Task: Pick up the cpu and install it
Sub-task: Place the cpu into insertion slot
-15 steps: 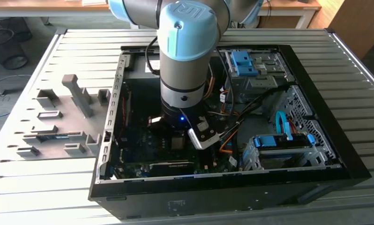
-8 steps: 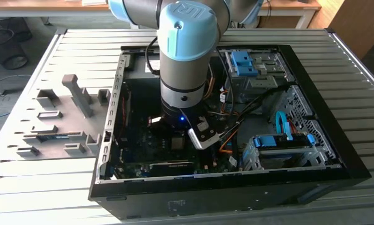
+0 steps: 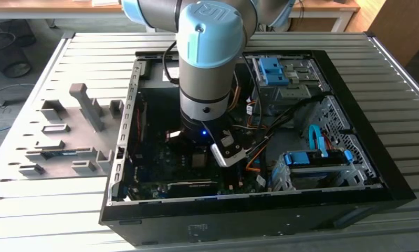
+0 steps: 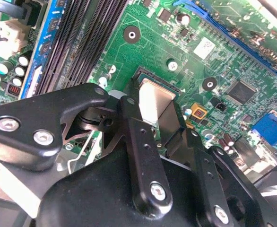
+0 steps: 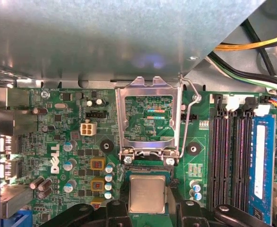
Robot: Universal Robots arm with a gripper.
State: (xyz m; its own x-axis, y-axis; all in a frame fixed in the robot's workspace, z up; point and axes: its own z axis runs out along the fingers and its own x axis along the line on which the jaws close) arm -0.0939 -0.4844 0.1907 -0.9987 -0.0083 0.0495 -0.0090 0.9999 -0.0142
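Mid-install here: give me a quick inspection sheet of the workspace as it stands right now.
Surface: slatted table carrying an open PC case; motherboard exposed.
Job's things: cpu at the socket; load plate raised, lever up. Whether the cpu is fully seated, cannot tell.
Clutter: grey fixture tray on the table, at the exterior view's left of the case.
Grippers: gripper down inside the case, shut on the cpu's sides.
Cables: yellow and black leads near the memory slots; orange leads close to the arm.
Surroundings: wire bin on the floor beyond the table.
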